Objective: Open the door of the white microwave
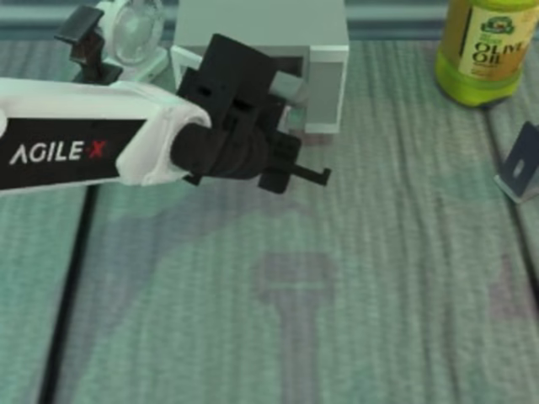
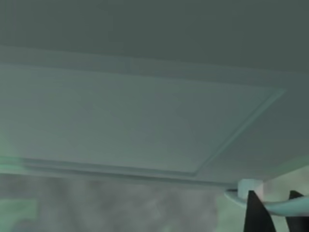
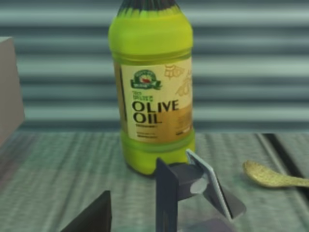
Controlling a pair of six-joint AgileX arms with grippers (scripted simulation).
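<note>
The white microwave (image 1: 261,29) stands at the back middle of the table, with its plain panel (image 1: 327,88) on the right. My left arm reaches in from the left and covers most of the door (image 2: 125,121). That door fills the left wrist view, its window tilted. My left gripper (image 1: 285,105) (image 2: 277,212) sits at the door's pale handle (image 2: 280,205), with one dark finger on each side, shut on it. How far the door stands from the body I cannot tell. My right gripper (image 3: 134,212) is parked off to the right, open and empty.
A yellow olive oil bottle (image 1: 487,46) (image 3: 154,96) stands at the back right. A blue-grey stand (image 1: 518,164) (image 3: 212,191) sits in front of it, and a golden spoon (image 3: 273,176) lies beside it. A round white fan (image 1: 135,34) is left of the microwave.
</note>
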